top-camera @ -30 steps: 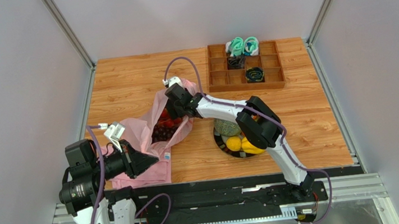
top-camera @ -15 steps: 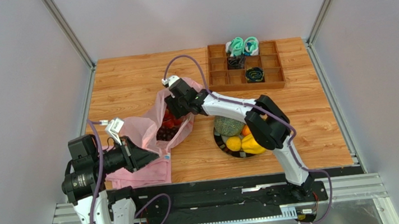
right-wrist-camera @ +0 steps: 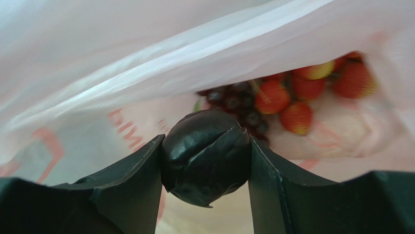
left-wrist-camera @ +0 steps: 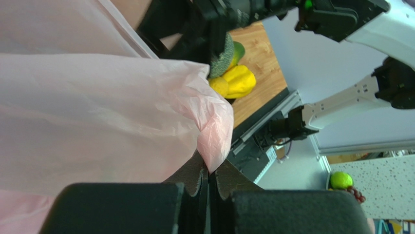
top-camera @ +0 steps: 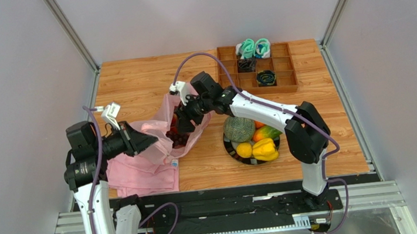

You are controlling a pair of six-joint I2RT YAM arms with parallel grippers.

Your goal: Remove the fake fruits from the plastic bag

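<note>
I look down on a table (top-camera: pixel 130 84) of light brown wood, closed in by plain grey walls with metal posts in the far corners. At the far right of it stands a wooden tray (top-camera: pixel 289 76) with teal and black items in some compartments. Near the middle right is a black plate (top-camera: pixel 231 150), and on it lie the melon (top-camera: pixel 238 129), the lemon (top-camera: pixel 244 149), the yellow lobed piece (top-camera: pixel 264 149) and the orange (top-camera: pixel 258 125), which is only partly visible. A folded pink cloth (top-camera: pixel 144 177) lies at the near left.

The plastic bag (top-camera: pixel 160 135) is left of the plate, lifted off the table at its left side. The left jaws are together and pinch a fold of the bag's thin film at its edge; in the left wrist view the film comes out directly from between them.

The right jaws are inside the bag's mouth. They stand partly apart and are clamped on a dark round piece (right-wrist-camera: pixel 205 156), shiny and wrinkled, which touches both fingers. I cannot tell which fruit it is. Behind it, inside the bag, lie the red berries (right-wrist-camera: pixel 273 96) and the dark grapes (right-wrist-camera: pixel 238 105).
</note>
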